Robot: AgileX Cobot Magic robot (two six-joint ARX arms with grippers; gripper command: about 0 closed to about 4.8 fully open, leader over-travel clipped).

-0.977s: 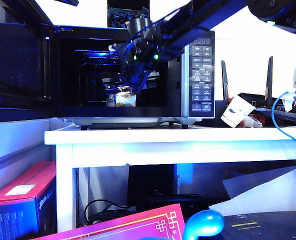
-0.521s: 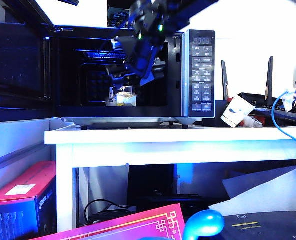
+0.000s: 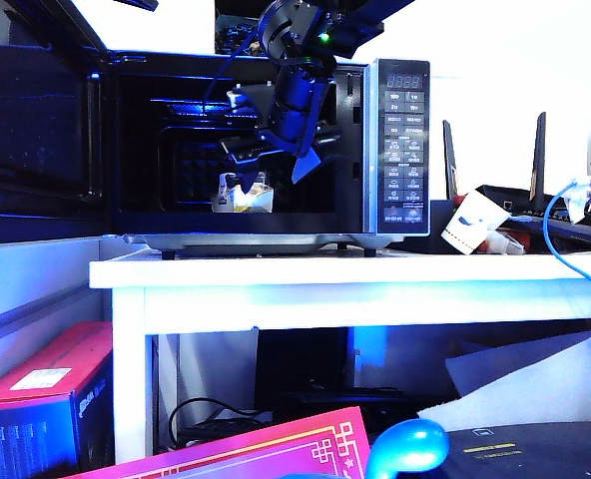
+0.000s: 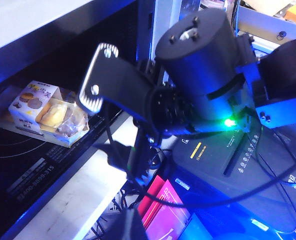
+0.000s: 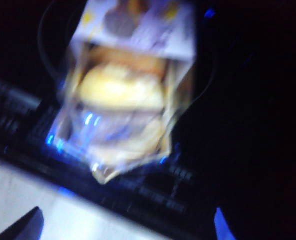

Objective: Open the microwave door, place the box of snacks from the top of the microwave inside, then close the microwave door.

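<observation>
Where white table (image 3: 276,271) stands, right hand (image 3: 276,160) open, left hand unseen

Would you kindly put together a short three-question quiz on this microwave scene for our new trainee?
1. True or false: the box of snacks lies on the floor inside the microwave.
2. The right gripper is: A) shut on the box, B) open and above the box, clear of it, C) pressing the button panel.
3. Fill in: the microwave door stands ____.

Key
1. True. The left wrist view shows the same box inside the opening.
2. B. In the right wrist view its fingertips are spread, with the box beyond them.
3. Open, swung to the left of the exterior view.
</observation>
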